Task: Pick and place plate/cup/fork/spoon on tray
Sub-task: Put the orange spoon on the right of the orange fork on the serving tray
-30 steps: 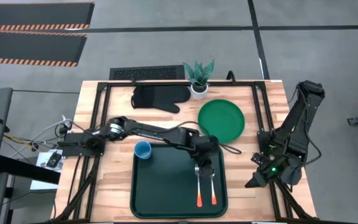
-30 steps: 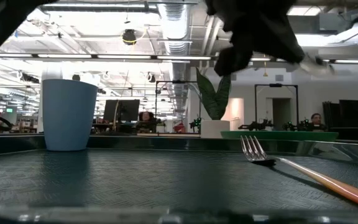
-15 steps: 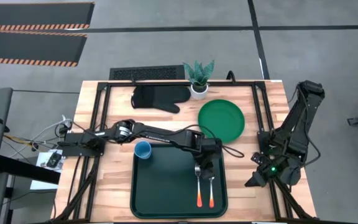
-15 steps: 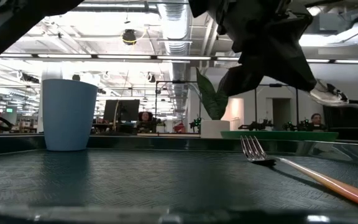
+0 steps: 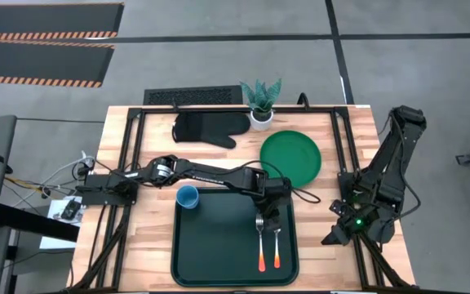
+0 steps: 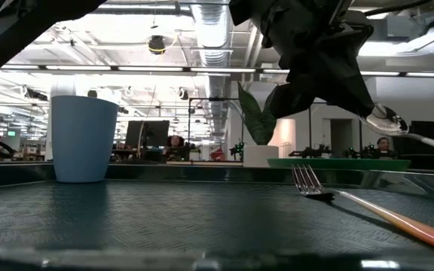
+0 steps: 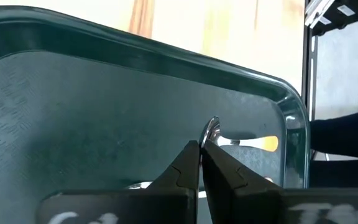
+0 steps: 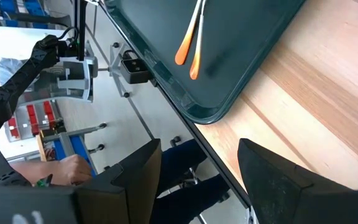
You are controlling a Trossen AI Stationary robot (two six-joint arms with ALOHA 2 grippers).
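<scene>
The dark green tray (image 5: pixel 210 253) lies at the table's near middle. The blue cup (image 5: pixel 188 196) stands upright in its far left corner, and also shows in the low view (image 6: pixel 84 139). The orange-handled fork (image 5: pixel 259 243) lies flat on the tray, tines toward the far edge (image 6: pixel 307 181). My left gripper (image 5: pixel 267 219) is over the tray's right part, shut on the orange-handled spoon (image 5: pixel 277 245), just right of the fork. The green plate (image 5: pixel 290 157) rests on the table beyond the tray's far right corner. My right gripper (image 5: pixel 333 241) waits open and empty at the table's near right. My left gripper pinches the far end of the spoon's metal bowl (image 7: pixel 212 126) between its two fingertips. The fingers slant down from the far side, along the spoon. The bowl end (image 6: pixel 386 120) is raised above the tray and the handle (image 5: pixel 277 260) slopes down toward the near edge. Whether the handle's end touches the tray, I cannot tell.
A black oven mitt (image 5: pixel 206 128) and a potted plant in a white pot (image 5: pixel 260 110) are at the table's far edge. Bare wood lies left and right of the tray. A person's hand (image 8: pixel 73 165) shows beyond the table's near edge.
My left gripper has come down over the tray with the spoon, staying shut on it. The spoon's bowl end now sits lower, and the spoon has shifted a little toward the fork.
</scene>
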